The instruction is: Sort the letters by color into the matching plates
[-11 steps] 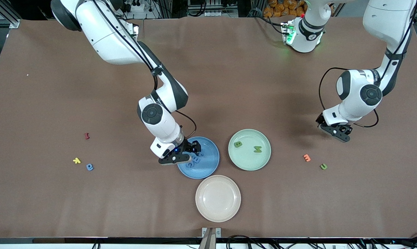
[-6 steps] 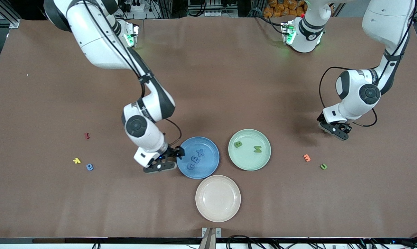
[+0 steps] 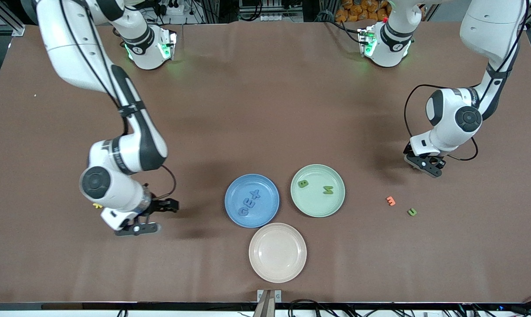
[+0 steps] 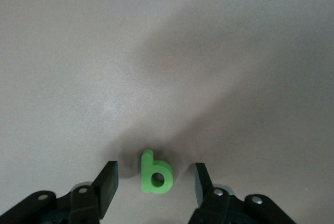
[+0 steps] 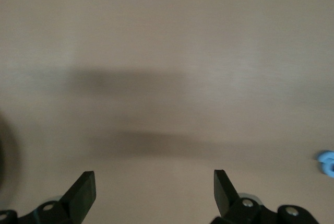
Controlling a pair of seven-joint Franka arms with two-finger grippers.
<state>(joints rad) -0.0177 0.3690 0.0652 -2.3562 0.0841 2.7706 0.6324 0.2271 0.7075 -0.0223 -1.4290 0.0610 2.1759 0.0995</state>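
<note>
The blue plate (image 3: 265,212) holds three blue letters (image 3: 249,204). Two green letters (image 3: 328,189) lie in the mint green plate (image 3: 318,206) beside it. My left gripper (image 3: 426,167) (image 4: 155,174) is low over the table toward the left arm's end. It is open, and a green letter "b" (image 4: 155,176) lies on the table between its fingers, touching neither. Another green letter (image 3: 412,212) lies nearer the camera. My right gripper (image 3: 163,215) (image 5: 154,182) is open and holds nothing, over bare table toward the right arm's end. A blue letter (image 5: 327,162) shows at the edge of the right wrist view.
A cream plate (image 3: 277,273) sits nearest the camera, just in front of the two coloured plates. An orange letter (image 3: 391,201) lies beside the loose green one. A yellow letter (image 3: 97,205) peeks out from under the right arm's wrist.
My right gripper has left the blue plate and swung toward the right arm's end of the table, leaving three blue letters in view. The left gripper shifted only slightly.
</note>
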